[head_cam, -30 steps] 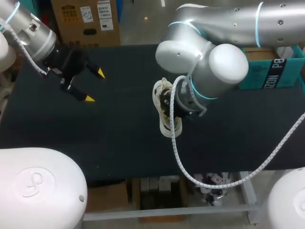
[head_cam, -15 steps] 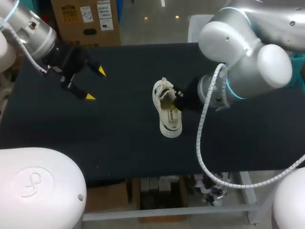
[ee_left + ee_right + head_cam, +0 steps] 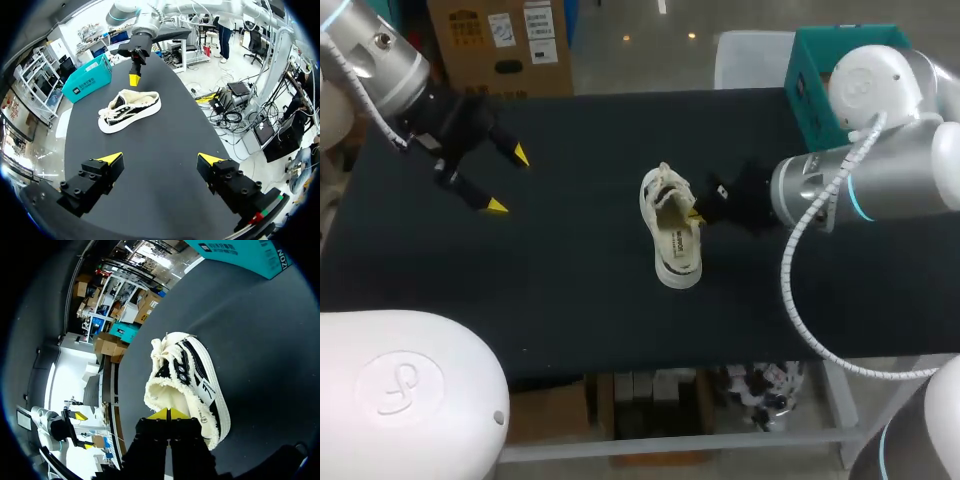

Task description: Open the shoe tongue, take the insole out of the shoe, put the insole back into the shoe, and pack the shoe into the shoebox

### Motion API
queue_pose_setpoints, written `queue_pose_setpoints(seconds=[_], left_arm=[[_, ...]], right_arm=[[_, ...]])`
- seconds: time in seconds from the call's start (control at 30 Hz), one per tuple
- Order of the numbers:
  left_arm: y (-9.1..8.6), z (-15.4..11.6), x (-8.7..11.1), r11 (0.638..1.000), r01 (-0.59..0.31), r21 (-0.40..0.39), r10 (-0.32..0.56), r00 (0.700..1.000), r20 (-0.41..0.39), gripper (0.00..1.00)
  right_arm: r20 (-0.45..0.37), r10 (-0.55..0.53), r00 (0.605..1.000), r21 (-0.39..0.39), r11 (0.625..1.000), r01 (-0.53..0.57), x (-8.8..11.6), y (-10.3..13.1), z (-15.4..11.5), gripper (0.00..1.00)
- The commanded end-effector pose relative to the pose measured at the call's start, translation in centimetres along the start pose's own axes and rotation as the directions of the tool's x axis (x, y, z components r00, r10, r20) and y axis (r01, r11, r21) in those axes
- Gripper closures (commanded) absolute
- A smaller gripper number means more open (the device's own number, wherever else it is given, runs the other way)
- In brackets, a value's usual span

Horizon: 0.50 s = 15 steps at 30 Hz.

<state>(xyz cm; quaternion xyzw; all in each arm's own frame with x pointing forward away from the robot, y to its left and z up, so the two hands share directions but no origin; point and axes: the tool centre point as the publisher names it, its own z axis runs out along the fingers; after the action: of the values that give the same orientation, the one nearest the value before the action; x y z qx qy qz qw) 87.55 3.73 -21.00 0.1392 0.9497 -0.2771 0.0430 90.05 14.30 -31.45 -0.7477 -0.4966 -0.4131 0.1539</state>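
Our right gripper (image 3: 168,414) has its two yellow tips pressed together, with nothing that we can make out between them. It sits just at the open, fleecy mouth of the shoe (image 3: 187,385) on the side facing the tabletop's right edge. Our left gripper (image 3: 508,180) hangs with its fingers wide apart and empty over the far left part of the tabletop (image 3: 570,270), well apart from the shoe. The shoe stands on its sole (image 3: 222,415) near the middle of the tabletop. The teal box (image 3: 820,80) that we take for the shoebox is at the far right corner. We judge the shoe light, with a soft, yielding cloth upper and fluffy lining over a stiffer rubber sole. It will likely skid or tip on the smooth black surface if pulled from one side only. We cannot pick out the tongue apart from the lining, but we can the insole. Both should be thin and floppy, best pinched at a free edge: the tongue at its top, the insole at the heel end. For packing, we would grip the firmer heel wall or across the sole's sides, since the soft collar would simply fold.
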Motion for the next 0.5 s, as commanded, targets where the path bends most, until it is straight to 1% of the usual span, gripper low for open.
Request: queue_pose_setpoints(seconds=[0.03, 0.07, 0.1, 0.13, 0.17, 0.2, 0.27, 0.33, 0.5], left_arm=[[0.6, -0.6, -1.0, 0.999, 0.025, -0.027, -0.027, 0.994, -0.105, 0.0], [0.7, -0.8, -0.8, 0.999, 0.026, -0.041, -0.031, 0.993, -0.117, 0.0], [0.7, -1.0, -0.7, 0.998, 0.032, -0.046, -0.037, 0.992, -0.118, 0.0], [0.7, -1.1, -0.6, 0.998, 0.033, -0.051, -0.039, 0.992, -0.121, 0.0], [0.8, -1.5, -0.5, 0.996, 0.04, -0.076, -0.049, 0.991, -0.121, 0.0], [0.9, -1.7, -0.4, 0.996, 0.042, -0.084, -0.052, 0.992, -0.119, 0.0], [1.0, -2.2, -0.3, 0.995, 0.044, -0.094, -0.055, 0.992, -0.115, 0.0], [1.1, -2.4, -0.2, 0.994, 0.047, -0.097, -0.058, 0.992, -0.113, 0.0], [1.6, -2.2, -0.1, 0.995, 0.055, -0.089, -0.065, 0.992, -0.108, 0.0]], right_arm=[[-0.375, 0.083, 0.923, 0.439, 0.893, 0.098, -0.3, 0.8, 0.3, 0.82], [-0.383, 0.087, 0.92, 0.46, 0.881, 0.108, -0.1, 0.9, 0.4, 0.72], [-0.388, 0.09, 0.917, 0.475, 0.872, 0.116, -0.1, 1.0, 0.5, 0.65], [-0.392, 0.091, 0.915, 0.481, 0.868, 0.119, 0.0, 1.0, 0.6, 0.63], [-0.402, 0.096, 0.911, 0.496, 0.859, 0.129, 0.1, 1.1, 0.7, 0.56], [-0.405, 0.095, 0.909, 0.5, 0.856, 0.133, 0.2, 1.2, 0.8, 0.53], [-0.413, 0.092, 0.906, 0.502, 0.853, 0.142, 0.4, 1.2, 0.9, 0.5], [-0.41, 0.085, 0.908, 0.495, 0.857, 0.143, 0.6, 1.2, 1.0, 0.51], [-0.352, 0.053, 0.935, 0.429, 0.897, 0.11, 1.3, 1.0, 0.9, 0.5]])
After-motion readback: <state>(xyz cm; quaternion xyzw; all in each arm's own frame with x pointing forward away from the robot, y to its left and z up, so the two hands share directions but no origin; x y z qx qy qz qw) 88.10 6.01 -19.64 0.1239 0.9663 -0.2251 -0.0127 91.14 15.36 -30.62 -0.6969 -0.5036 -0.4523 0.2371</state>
